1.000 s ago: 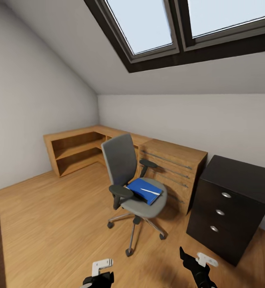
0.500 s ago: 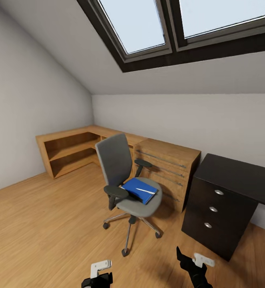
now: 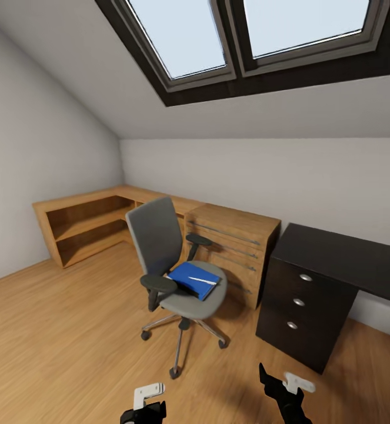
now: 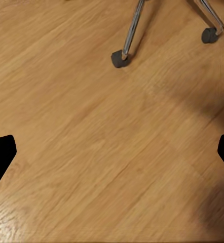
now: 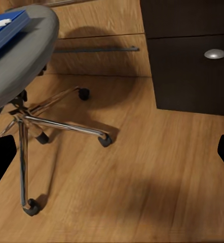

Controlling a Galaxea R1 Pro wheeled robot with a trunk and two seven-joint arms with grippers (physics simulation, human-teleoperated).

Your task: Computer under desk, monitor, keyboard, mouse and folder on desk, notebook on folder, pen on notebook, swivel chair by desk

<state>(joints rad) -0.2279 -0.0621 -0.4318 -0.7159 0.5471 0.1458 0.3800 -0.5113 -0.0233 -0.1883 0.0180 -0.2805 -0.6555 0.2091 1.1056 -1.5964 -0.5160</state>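
Note:
The grey swivel chair [image 3: 159, 247] stands on the wood floor in front of a low wooden cabinet. On its seat lies the blue folder [image 3: 190, 279] with the pale pen [image 3: 202, 280] on top. To the chair's right is the black desk [image 3: 342, 256] with its three-drawer unit. My left gripper [image 4: 112, 154] hangs open over bare floor near a chair castor [image 4: 117, 58]. My right gripper [image 5: 112, 152] is open too, facing the chair's chrome base [image 5: 56, 126], the seat edge with the folder [image 5: 5, 30] and the drawer unit [image 5: 193, 55]. Notebook, monitor, keyboard, mouse and computer are out of view.
A low light-wood cabinet [image 3: 230, 235] with open shelves runs along the back wall into the left corner. Dark-framed skylights [image 3: 183, 41] sit in the sloped ceiling. Both arm ends, left [image 3: 143, 406] and right [image 3: 284, 393], hang low at the picture's bottom edge.
The whole picture has slid left and slightly up, so the camera has turned right. More of the black desk shows. Both arm ends keep their place in the picture.

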